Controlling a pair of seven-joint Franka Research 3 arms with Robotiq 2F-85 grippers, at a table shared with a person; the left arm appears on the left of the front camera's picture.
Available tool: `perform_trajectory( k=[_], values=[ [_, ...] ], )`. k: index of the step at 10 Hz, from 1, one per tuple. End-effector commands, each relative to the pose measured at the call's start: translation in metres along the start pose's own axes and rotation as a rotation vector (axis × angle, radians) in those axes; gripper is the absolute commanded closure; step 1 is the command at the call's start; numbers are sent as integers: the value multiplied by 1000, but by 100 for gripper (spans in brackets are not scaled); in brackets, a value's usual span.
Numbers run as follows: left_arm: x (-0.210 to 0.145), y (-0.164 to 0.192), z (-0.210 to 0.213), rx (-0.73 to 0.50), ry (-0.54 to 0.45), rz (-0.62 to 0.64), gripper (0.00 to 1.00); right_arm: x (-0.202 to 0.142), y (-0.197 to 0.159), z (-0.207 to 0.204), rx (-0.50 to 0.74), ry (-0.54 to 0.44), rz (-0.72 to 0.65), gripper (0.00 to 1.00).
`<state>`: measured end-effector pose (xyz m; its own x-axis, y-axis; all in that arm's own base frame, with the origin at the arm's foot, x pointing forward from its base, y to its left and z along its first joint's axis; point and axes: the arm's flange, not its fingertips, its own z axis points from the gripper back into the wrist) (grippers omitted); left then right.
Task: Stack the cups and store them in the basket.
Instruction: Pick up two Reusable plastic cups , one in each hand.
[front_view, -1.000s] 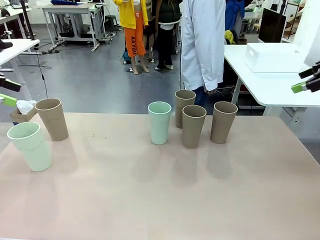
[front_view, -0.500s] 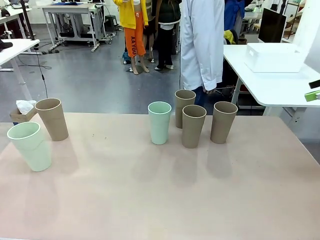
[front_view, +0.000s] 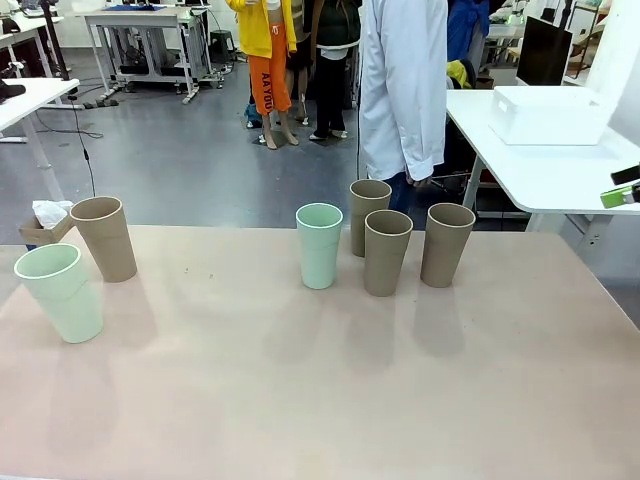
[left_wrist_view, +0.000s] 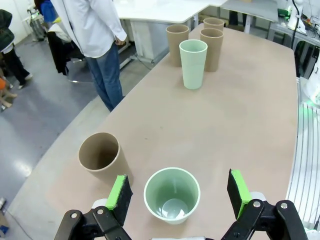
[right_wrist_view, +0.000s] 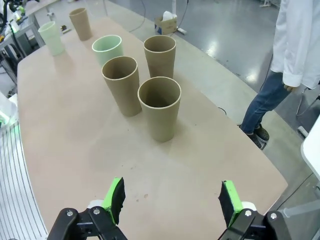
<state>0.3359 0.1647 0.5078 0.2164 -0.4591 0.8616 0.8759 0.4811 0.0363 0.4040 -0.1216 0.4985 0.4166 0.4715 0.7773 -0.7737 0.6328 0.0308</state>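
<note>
Six cups stand upright on the table. A mint cup (front_view: 58, 292) and a tan cup (front_view: 104, 237) are at the left. Near the far middle are a mint cup (front_view: 319, 245) and three tan cups (front_view: 369, 215), (front_view: 387, 251), (front_view: 447, 244). The white basket (front_view: 548, 114) sits on a separate table at the back right. My left gripper (left_wrist_view: 178, 189) hangs open short of the left mint cup (left_wrist_view: 171, 195), beside the tan cup (left_wrist_view: 100, 157). My right gripper (right_wrist_view: 172, 199) is open over bare table, short of the nearest tan cup (right_wrist_view: 160, 114); its tip (front_view: 624, 190) shows at the right edge.
A person in a white coat (front_view: 405, 90) stands at the table's far edge behind the middle cups. The tabletop (front_view: 320, 400) is bare towards the front. A gap of floor separates this table from the white one (front_view: 540, 170) with the basket.
My left gripper has drawn back out of the front view at the left edge. My right gripper has slid further off the right edge. The cups have not moved.
</note>
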Motion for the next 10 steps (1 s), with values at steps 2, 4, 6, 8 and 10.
perform_trajectory(
  k=[2,4,6,8,10],
  values=[
    [-1,0,2,-6,-17,-10,0,0,-1,4,6,-18,23,0],
    [-1,0,2,-6,-17,-10,0,0,-1,4,6,-18,23,0],
    [-1,0,2,-6,-17,-10,0,0,-1,4,6,-18,23,0],
    [-1,0,2,-6,-17,-10,0,0,-1,4,6,-18,23,0],
    [-1,0,2,-6,-17,-10,0,0,-1,4,6,-18,23,0]
  ],
)
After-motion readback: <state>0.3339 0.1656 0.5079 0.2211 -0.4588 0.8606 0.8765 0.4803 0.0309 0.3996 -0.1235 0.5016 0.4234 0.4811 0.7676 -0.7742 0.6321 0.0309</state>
